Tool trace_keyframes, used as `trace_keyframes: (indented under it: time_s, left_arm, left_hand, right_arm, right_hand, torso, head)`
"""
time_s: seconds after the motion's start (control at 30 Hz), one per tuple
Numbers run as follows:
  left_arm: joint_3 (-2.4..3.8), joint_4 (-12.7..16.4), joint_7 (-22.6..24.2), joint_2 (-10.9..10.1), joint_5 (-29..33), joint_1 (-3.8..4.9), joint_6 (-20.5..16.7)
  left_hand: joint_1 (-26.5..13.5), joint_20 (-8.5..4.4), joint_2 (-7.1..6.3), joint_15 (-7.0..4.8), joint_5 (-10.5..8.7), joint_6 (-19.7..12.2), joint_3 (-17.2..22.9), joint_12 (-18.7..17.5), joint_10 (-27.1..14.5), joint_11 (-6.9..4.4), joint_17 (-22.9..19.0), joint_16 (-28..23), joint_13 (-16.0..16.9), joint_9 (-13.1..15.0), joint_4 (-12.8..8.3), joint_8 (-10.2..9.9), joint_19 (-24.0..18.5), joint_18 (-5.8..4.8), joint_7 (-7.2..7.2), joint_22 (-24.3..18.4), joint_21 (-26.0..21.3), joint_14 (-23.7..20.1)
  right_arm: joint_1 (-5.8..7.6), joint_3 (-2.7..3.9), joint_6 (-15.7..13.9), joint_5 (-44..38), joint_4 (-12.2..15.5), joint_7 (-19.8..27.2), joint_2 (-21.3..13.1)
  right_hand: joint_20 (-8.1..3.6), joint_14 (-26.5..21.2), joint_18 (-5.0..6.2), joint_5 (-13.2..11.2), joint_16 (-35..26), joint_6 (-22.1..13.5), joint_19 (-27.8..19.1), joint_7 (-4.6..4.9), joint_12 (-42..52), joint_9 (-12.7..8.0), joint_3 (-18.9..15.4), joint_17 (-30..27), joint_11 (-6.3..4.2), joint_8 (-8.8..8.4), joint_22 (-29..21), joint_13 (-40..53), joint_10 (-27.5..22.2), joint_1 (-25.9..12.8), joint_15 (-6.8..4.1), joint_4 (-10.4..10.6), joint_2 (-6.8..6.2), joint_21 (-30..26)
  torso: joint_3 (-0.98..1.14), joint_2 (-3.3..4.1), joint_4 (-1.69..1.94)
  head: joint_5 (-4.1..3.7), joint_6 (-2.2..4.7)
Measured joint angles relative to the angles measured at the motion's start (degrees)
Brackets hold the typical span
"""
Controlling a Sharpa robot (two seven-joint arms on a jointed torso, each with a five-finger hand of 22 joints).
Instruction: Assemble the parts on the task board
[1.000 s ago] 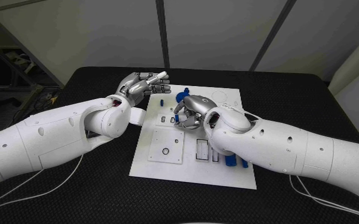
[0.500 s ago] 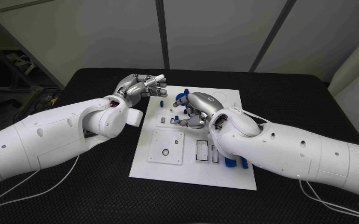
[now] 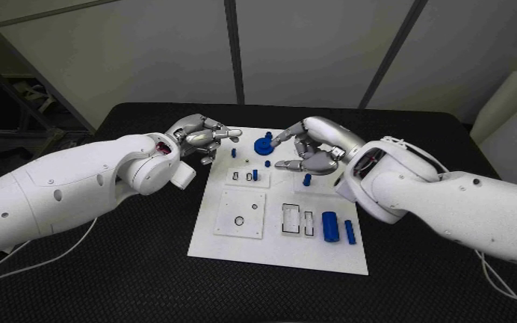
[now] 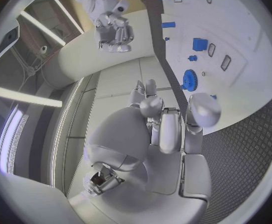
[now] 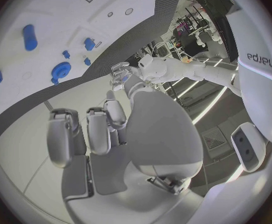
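Observation:
The white task board [image 3: 277, 244] lies in the middle of the black table. On its far part stand a blue gear [image 3: 264, 143] and short blue pegs [image 3: 306, 181], one of them [image 3: 234, 153] near my left hand. Two blue cylinders [image 3: 331, 227] lie at its right edge. My right hand [image 3: 312, 151] hovers over the far right part of the board, fingers apart and holding nothing. My left hand [image 3: 202, 137] sits at the board's far left corner with its fingers curled in on nothing. The left wrist view shows the gear [image 4: 189, 78], the board [image 4: 235, 35] and the curled left hand [image 4: 167, 124].
Flat white inset plates with slots [image 3: 239, 213] take up the board's near left. Black table [image 3: 129, 271] surrounds the board on all sides. Grey wall panels [image 3: 312, 39] stand behind the table. In the right wrist view the gear [image 5: 61, 70] and a cylinder [image 5: 29, 37] lie on the board [image 5: 80, 15].
My right hand has lifted off the middle of the board and drawn back to the right, uncovering the pegs and slots beneath it. The left hand has shifted, turned and curled its fingers.

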Motion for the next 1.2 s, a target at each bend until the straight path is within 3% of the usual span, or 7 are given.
trace_keyframes:
  time_s: [0.13, 0.3, 0.57, 0.73, 0.87, 0.93, 1.2]
  left_arm:
    - [0.03, 0.04, -7.46, 1.03, -8.34, 1.0, 2.8]
    - [-0.02, -0.08, -15.07, 2.6, -16.68, 2.35, 6.61]
    - [-2.96, -2.44, -23.99, 7.46, -25.77, 6.33, 12.32]
    - [-6.05, -4.53, -27.86, 11.24, -29.57, 8.32, 13.76]
    - [-6.85, -5.96, -30.01, 13.35, -31.32, 8.98, 13.89]
    - [-7.09, -6.55, -30.77, 14.33, -31.93, 9.17, 13.89]
    - [-7.59, -8.58, -33.23, 16.94, -33.67, 9.4, 14.17]
  left_hand:
    - [-3.81, 0.4, 0.34, -0.19, -7.62, -4.27, -0.22, 8.15, -0.84, 0.25, 0.7, 2.95, 9.44, 10.82, 3.67, 5.07, 1.35, 0.01, 0.18, 8.59, 5.92, 0.19]
    - [-4.61, 0.48, 0.6, -0.19, -8.35, -10.47, -0.21, 9.68, -3.96, 0.67, 0.7, 1.92, 13.38, 25.89, 8.29, 9.57, 2.28, 0.01, 0.38, 14.11, 9.6, 0.19]
    - [-3.82, 1.23, 0.48, 0.01, -8.35, -13.37, -0.13, -4.15, -13.58, 1.89, 0.69, -2.61, 3.46, 29.23, 9.61, 6.02, 0.51, 0.01, 1.72, 10.32, 7.59, -0.01]
    - [-3.67, 1.53, 0.6, 0.01, -8.35, -12.04, -0.12, 0.63, -9.61, 1.75, 0.69, 0.56, 7.49, 30.0, 10.24, 5.39, 2.52, 0.01, 1.41, 14.84, 9.83, -0.01]
    - [-3.45, 1.32, 0.38, 0.01, -8.35, -10.68, -0.14, 4.69, -6.65, 1.31, 0.69, 2.48, 10.81, 31.27, 11.2, 5.39, 3.51, -0.1, 0.89, 17.67, 11.27, -0.01]
    - [-3.46, 1.12, 0.37, 0.01, -8.35, -10.56, -0.44, 5.47, -6.3, 1.08, 0.69, 2.89, 11.49, 31.77, 11.67, 5.39, 3.71, -3.57, 0.77, 18.42, 11.59, -0.01]
    - [-4.44, 1.11, -0.61, 0.01, -8.8, -10.47, -1.09, 6.11, -5.89, 1.07, 0.69, 3.44, 12.41, 33.03, 13.58, 5.39, 4.12, -2.19, 0.69, 19.45, 11.92, -0.01]
  right_arm:
    - [2.38, 0.81, 1.82, 6.08, -0.09, 0.55, -3.33]
    - [3.86, 1.07, 3.18, 11.29, -1.18, 0.75, -5.49]
    - [4.52, 1.17, 4.18, 15.01, -3.26, 0.65, -6.28]
    - [4.62, 1.17, 4.53, 15.6, -4.29, 0.41, -6.13]
    - [4.64, 1.17, 4.77, 15.64, -4.72, 0.16, -5.82]
    - [4.65, 1.17, 4.89, 15.63, -4.9, 0.01, -5.69]
    - [4.65, 1.17, 5.18, 15.34, -5.34, -0.63, -5.47]
  right_hand:
    - [0.0, 0.0, 0.0, 0.0, 0.0, 0.0, 0.0, 0.0, 0.0, 0.0, 0.0, 0.0, 0.0, 0.0, 0.0, 0.0, 0.0, -0.04, 0.0, 0.0, 0.04, 0.0]
    - [0.0, 0.0, 0.0, 0.0, 0.0, 0.2, 0.0, -0.2, 0.0, -0.01, 0.0, 0.0, 0.0, 0.0, 0.0, -0.01, 0.0, -0.04, 0.0, 0.0, 0.04, 0.0]
    - [0.0, 0.0, -0.01, 0.31, 0.01, 0.2, 0.0, -0.2, 0.0, -0.01, 0.14, -0.01, 0.01, 0.0, 0.0, -0.08, 0.0, -0.04, 0.0, -0.14, 0.04, 0.0]
    - [0.0, 0.0, 0.0, 0.31, 0.01, 0.2, 0.0, -0.2, 0.0, -0.02, 0.14, -0.01, 0.01, 0.0, 0.0, -0.16, 0.0, -0.04, 0.0, -0.14, 0.03, 0.0]
    - [0.0, 0.0, -0.01, 0.54, 0.01, 0.2, 0.0, -0.2, 0.0, -0.02, 0.14, -0.01, 0.01, 0.0, 0.0, -0.23, 0.0, -0.04, 0.0, -0.14, 0.03, 0.0]
    - [0.0, 0.0, 0.0, 0.54, 0.01, 0.2, 0.0, -0.2, 0.0, -0.01, 0.14, -0.01, 0.01, 0.0, 0.0, -0.23, 0.0, -0.04, 0.0, -0.14, 0.04, 0.0]
    - [0.0, 0.0, 0.0, 0.54, 0.01, 0.2, 0.0, -0.2, 0.0, -0.02, 0.14, -0.01, 0.01, 0.0, 0.0, -0.29, 0.0, -0.04, -0.01, -0.15, 0.03, 0.0]
  torso:
    - [0.16, -0.82, -0.26]
    - [0.27, -1.8, -0.49]
    - [0.57, -2.92, -0.61]
    - [0.64, -3.19, -0.61]
    - [0.68, -3.25, -0.61]
    - [0.68, -3.25, -0.59]
    - [0.7, -3.14, -0.58]
  head:
    - [0.15, -0.07]
    - [0.42, -0.54]
    - [0.72, -1.37]
    - [0.78, -1.69]
    - [0.86, -1.87]
    - [0.88, -1.94]
    - [1.13, -2.32]
